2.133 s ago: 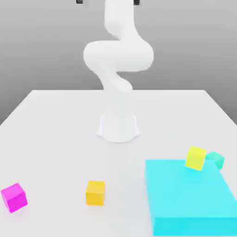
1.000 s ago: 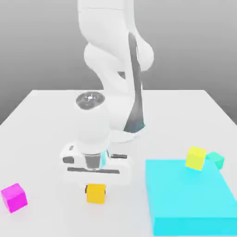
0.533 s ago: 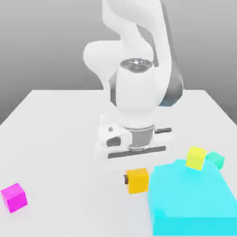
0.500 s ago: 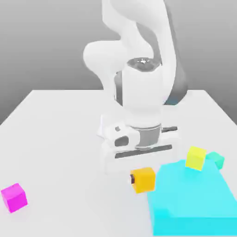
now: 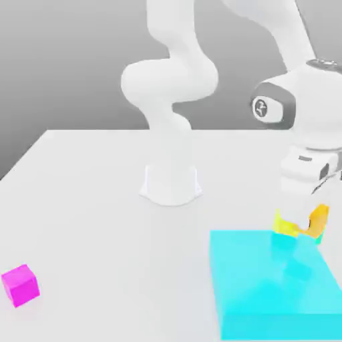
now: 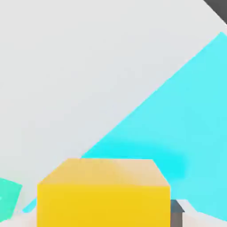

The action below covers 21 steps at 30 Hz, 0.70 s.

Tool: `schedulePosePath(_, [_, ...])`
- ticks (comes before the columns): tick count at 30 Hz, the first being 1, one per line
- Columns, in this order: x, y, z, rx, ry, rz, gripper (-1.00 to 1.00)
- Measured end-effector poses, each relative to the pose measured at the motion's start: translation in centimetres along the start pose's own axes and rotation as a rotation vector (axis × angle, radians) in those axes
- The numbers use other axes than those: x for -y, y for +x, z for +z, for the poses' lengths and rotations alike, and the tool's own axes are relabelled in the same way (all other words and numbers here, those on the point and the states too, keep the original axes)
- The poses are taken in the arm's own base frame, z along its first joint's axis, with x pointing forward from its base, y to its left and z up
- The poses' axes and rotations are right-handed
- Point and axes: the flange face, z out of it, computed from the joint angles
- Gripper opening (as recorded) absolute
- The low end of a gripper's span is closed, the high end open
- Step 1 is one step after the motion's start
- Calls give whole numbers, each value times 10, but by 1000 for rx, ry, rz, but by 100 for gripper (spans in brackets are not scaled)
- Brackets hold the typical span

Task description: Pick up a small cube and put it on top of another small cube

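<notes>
Amber-toned small cube (image 6: 103, 193), plain and orange-yellow, clamped between fingers (image 6: 176, 207) of gripper (image 5: 308, 226), held above flat cyan block (image 5: 270, 287), near teal-green cube (image 6: 8, 198).

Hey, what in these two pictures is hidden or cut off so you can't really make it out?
- Teal-green cube: hand view, cut off at the picture's edge; only a corner shows.
- Orange-yellow cube: exterior view, partly hidden behind the shut gripper carrying it.
- Lemon-yellow cube: exterior view, partly covered by the gripper.
- Flat cyan block: exterior view, its far right corner is masked by the gripper.
</notes>
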Motion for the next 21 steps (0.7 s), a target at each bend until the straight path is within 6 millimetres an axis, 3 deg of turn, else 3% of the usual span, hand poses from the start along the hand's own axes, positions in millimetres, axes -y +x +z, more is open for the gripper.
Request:
schedulePosePath(5, [60,-47,-7,13,11,-190,-100])
schedulePosePath(6, [64,-58,-4,24,0,-212,-100])
schedulePosePath(9, [47,-72,21,58,-46,-192,-100])
schedulePosePath(13, [43,-76,63,63,-53,-189,-100])
schedulePosePath(14, [42,-77,72,63,-53,-191,100])
schedulePosePath(21, [42,-78,73,64,-53,-191,100])
